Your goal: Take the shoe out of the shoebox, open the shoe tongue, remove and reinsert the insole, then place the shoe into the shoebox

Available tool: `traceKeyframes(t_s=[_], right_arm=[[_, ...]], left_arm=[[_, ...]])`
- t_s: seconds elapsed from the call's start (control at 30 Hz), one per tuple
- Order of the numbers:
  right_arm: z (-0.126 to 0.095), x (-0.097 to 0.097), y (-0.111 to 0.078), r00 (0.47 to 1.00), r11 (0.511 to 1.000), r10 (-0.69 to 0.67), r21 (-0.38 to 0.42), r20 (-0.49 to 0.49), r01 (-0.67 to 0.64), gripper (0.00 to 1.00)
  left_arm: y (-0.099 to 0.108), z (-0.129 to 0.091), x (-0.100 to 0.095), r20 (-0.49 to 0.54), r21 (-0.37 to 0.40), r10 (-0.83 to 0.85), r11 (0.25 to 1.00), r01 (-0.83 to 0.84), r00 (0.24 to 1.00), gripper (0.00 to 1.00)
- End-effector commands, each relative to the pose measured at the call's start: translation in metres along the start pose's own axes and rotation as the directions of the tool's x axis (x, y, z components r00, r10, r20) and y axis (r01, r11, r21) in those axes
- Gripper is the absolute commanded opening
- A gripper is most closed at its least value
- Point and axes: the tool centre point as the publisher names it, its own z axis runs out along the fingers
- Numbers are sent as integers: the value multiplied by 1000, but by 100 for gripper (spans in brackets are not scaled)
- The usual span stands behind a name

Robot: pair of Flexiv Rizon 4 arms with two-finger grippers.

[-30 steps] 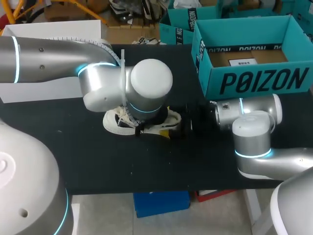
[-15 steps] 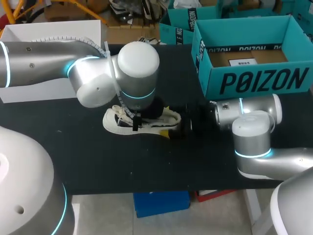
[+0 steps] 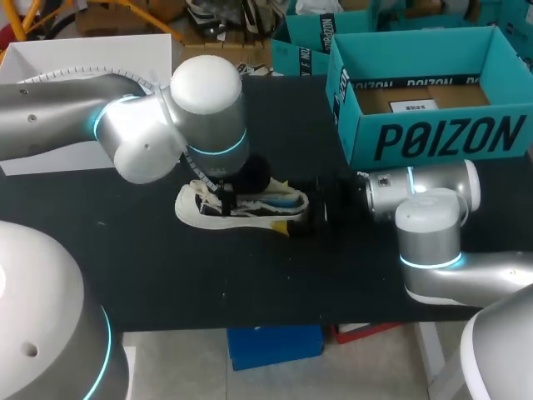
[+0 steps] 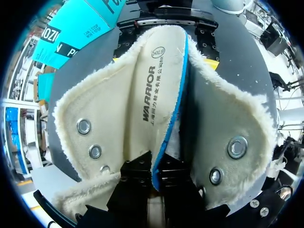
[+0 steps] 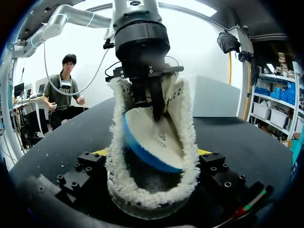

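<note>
A cream fleece-lined shoe [image 3: 208, 212] lies on the black table, its tongue and sides spread wide [image 4: 85, 123]. My right gripper [image 3: 315, 212] grips one end of the shoe [image 5: 190, 142], a finger [image 5: 216, 171] pressed to each side. My left gripper [image 3: 251, 178] hangs over the shoe's opening, shut on the insole [image 4: 152, 85]. This insole [image 5: 152, 142] is cream on top with a blue underside. It stands tilted, partly lifted out of the shoe, with its far end still inside. A blue strip of the insole [image 3: 279, 198] shows in the head view.
The open teal shoebox [image 3: 441, 137] stands at the back right of the table, close behind my right arm. A white box [image 3: 50, 150] sits at the back left, under my left arm. The table's front edge [image 3: 250, 321] is near.
My left arm has swung left and back, drawing the insole up out of the shoe; its blue edge now shows. The right arm and the shoe have stayed put.
</note>
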Motion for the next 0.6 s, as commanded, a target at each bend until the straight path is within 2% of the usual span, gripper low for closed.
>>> traceKeyframes(t_s=[0.03,0.5,0.6], right_arm=[[2,0,-9,1000,1000,1,-1,0,-1,0],[2,0,-9,1000,1000,1,-1,0,-1,0],[2,0,-9,1000,1000,1,-1,0,-1,0]], left_arm=[[13,-15,0,1,58,2,998,-2,1000,0],[-2,-23,12,-10,92,62,994,-60,998,0],[-7,-18,13,-27,85,86,993,-84,996,0]])
